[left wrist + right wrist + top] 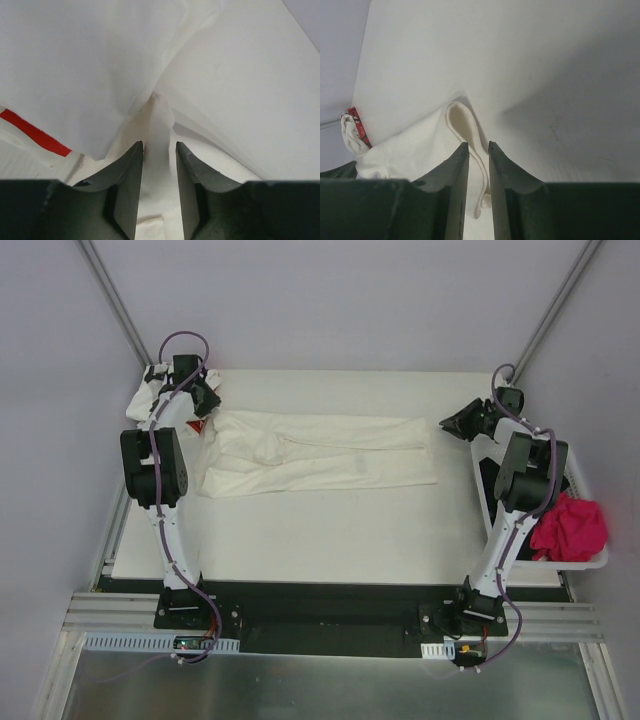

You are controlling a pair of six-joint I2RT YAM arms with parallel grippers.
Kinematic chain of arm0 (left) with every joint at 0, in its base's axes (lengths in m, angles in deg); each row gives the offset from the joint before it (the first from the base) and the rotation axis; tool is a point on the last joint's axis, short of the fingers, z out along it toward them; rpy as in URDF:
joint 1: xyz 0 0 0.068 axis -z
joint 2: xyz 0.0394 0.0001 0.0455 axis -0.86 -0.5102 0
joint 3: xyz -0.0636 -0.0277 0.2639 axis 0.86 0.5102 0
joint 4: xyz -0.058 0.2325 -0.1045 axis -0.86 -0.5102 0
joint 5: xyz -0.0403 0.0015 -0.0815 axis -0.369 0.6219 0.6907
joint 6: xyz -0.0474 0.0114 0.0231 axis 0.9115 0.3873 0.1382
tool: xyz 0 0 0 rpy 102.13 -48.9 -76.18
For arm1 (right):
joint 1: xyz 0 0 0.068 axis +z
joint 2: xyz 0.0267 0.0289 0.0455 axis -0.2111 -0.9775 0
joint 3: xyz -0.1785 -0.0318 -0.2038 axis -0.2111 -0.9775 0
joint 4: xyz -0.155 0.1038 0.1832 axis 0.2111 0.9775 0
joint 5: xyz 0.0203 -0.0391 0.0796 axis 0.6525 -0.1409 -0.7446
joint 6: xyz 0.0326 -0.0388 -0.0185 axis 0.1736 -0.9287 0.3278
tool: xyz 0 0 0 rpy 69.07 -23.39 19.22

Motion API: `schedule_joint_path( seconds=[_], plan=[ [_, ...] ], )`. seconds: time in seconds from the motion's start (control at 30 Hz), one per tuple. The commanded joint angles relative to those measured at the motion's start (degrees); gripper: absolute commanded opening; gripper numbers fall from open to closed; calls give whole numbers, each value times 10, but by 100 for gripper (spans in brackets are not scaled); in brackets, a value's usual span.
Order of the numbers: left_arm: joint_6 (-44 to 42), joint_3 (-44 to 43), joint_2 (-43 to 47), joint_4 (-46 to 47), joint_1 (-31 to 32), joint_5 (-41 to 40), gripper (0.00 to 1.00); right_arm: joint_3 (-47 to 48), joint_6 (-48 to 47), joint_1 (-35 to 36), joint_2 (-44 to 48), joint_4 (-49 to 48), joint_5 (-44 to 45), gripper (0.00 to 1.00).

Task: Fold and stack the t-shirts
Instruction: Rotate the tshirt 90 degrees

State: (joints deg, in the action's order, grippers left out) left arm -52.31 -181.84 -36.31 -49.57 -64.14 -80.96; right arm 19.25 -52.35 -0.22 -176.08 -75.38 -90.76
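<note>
The cream shirt (pixel 320 452) is laid flat as a long folded strip across the far half of the table (pixel 330 540), its ends pointing to either side. The printed shirt (pixel 145 400) is bunched at the far left corner, just beside the strip's left end; a red mark (pixel 197 426) is seen where the two meet.

The left gripper (pixel 205 397) is held low over that left end. In the left wrist view its jaws (pixel 159 145) are seen a little apart, and a raised ridge of the cream shirt (pixel 159 120) is seen in the gap, not held. A red stripe (pixel 35 132) is shown on white cloth to the left.

The right gripper (pixel 450 424) is placed just beyond the strip's right end. In the right wrist view its jaws (pixel 479 145) are parted narrowly, and a hem of the cream shirt (pixel 415 150) is seen on the table below the gap, not clamped. The printed shirt (pixel 352 132) is seen far off.

A basket (pixel 590 562) is set at the right edge, with a pink cloth (pixel 572 528) in it.
</note>
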Motion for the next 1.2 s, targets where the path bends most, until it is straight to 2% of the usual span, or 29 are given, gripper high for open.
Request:
schedule_joint_path(
  seconds=[0.0,0.1,0.13,0.2,0.23,0.27,0.47,0.53,0.63,0.8,1.03,1.17],
  plan=[
    [-22,-11,33,5,-7,14,40,-14,-10,-10,47,-3,10,25],
    [-24,-3,32,6,-6,19,51,-29,-4,-10,69,-9,6,26],
    [-23,0,34,10,-6,32,59,-35,-3,-10,74,-11,3,26],
    [-20,12,39,17,-4,36,64,-48,8,-10,95,-22,-8,26],
    [-19,15,41,23,-3,36,70,-59,10,-7,101,-22,-8,26],
    [-19,19,45,24,-1,36,71,-65,10,-5,119,-36,-8,26],
    [-26,35,91,32,23,22,71,-100,13,43,163,-51,-13,22],
    [-29,46,106,33,40,10,71,-98,20,79,159,-65,-14,15],
    [-33,73,152,34,66,-13,72,-65,34,123,110,-68,-20,10],
    [-41,125,212,46,101,-42,72,-5,55,185,36,-72,-40,9],
    [16,264,289,70,146,-60,71,49,78,207,-51,-80,-57,9],
    [62,311,281,98,148,-45,70,53,84,207,-65,-88,-59,9]
  ],
)
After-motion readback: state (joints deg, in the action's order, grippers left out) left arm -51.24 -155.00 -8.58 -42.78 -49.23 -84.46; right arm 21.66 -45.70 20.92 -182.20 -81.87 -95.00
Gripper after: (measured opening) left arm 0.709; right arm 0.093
